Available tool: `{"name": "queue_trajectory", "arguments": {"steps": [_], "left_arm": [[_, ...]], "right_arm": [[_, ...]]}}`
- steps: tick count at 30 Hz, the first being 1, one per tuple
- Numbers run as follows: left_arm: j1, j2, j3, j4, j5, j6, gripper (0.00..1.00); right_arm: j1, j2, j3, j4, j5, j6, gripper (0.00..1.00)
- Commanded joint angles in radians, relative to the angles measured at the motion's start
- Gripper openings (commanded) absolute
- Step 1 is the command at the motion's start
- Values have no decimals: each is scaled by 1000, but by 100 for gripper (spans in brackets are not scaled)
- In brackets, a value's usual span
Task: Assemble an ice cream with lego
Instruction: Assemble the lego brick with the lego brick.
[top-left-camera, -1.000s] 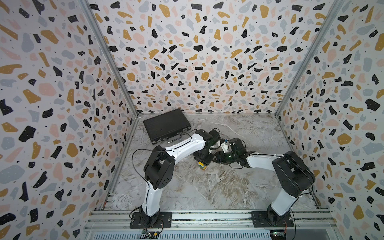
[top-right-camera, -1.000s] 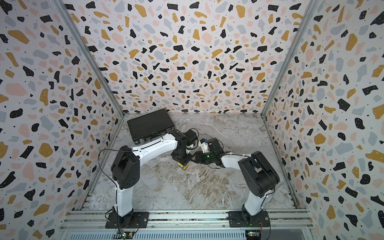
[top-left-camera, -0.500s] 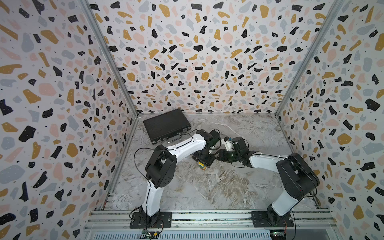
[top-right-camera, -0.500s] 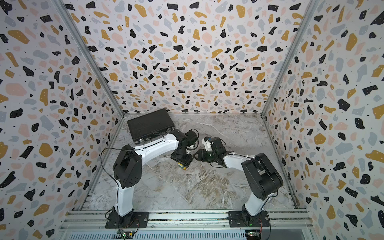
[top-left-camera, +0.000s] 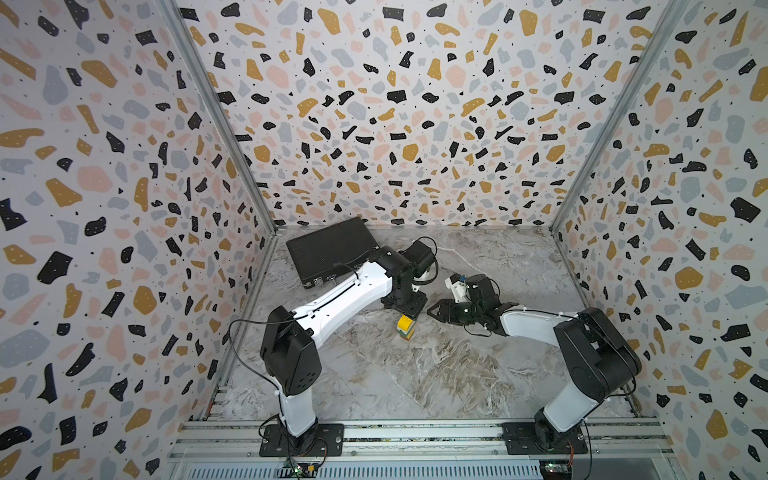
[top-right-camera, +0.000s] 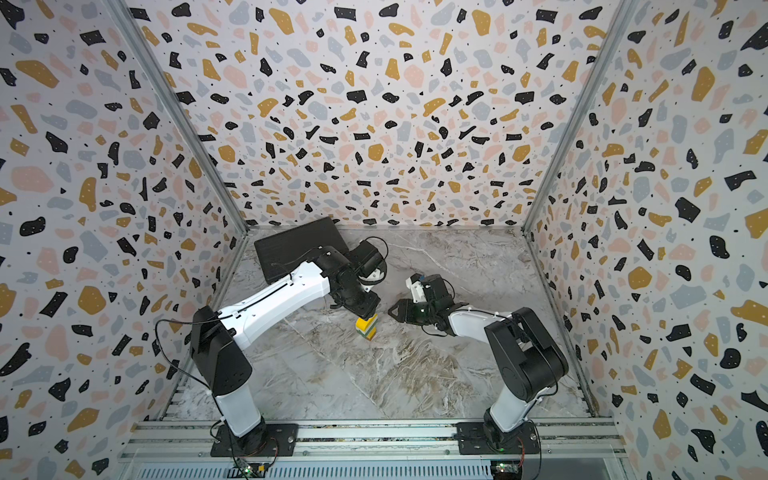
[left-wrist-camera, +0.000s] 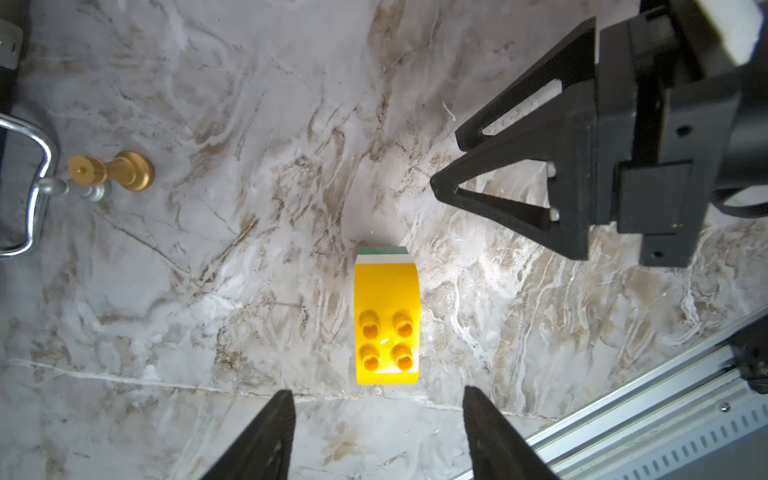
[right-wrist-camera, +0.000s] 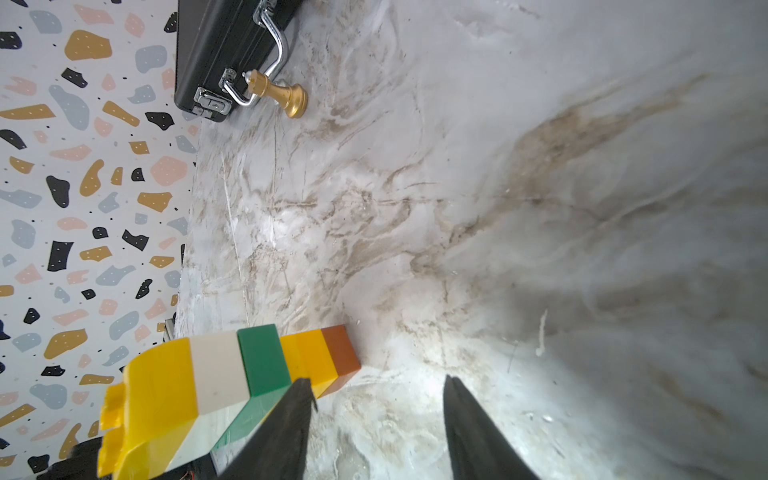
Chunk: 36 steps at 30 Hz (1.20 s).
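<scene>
My left end effector (left-wrist-camera: 377, 392) has lifted off the ice cream (top-left-camera: 405, 328) (top-right-camera: 366, 327) since a second ago, so more of the stack now shows beneath it in both top views. My right end effector (top-left-camera: 432, 309) sits about where it was, just beside the stack on the side away from the black case (top-left-camera: 328, 249).

The ice cream stands upright on the marble bench (top-left-camera: 415, 374), near its middle, with nothing holding it. The orange-brown brick is at the bottom, then yellow, green and white. A rounded yellow brick caps it, with four studs facing up in the left wrist view.

My left fingers are spread apart with only bench between them, and the stack lies just past their tips. My right fingers are also parted and empty. In the right wrist view one of them overlaps the green brick, but the left wrist view shows those tips clear of the stack.

A gold figurine (right-wrist-camera: 278, 93) is by the case's metal handle (right-wrist-camera: 270, 37). It seems to stand upright, though the angle makes that hard to judge.
</scene>
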Motion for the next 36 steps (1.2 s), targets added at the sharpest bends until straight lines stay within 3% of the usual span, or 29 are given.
{"name": "queue_trajectory", "arguments": {"steps": [1, 7, 19, 25, 36], "left_arm": [[10, 20, 4, -19, -15, 7, 50], [26, 43, -30, 20, -5, 6, 43], [29, 48, -178, 82, 4, -7, 41], [30, 37, -150, 71, -13, -9, 42], [28, -6, -19, 69, 16, -17, 77]], "right_arm": [[-4, -34, -3, -4, -1, 0, 53], [-4, -32, -1, -6, -5, 0, 50], [-4, -32, -1, -6, -7, -1, 49], [-3, -37, -3, -6, -3, 0, 49], [-7, -50, -9, -4, 7, -1, 50]]}}
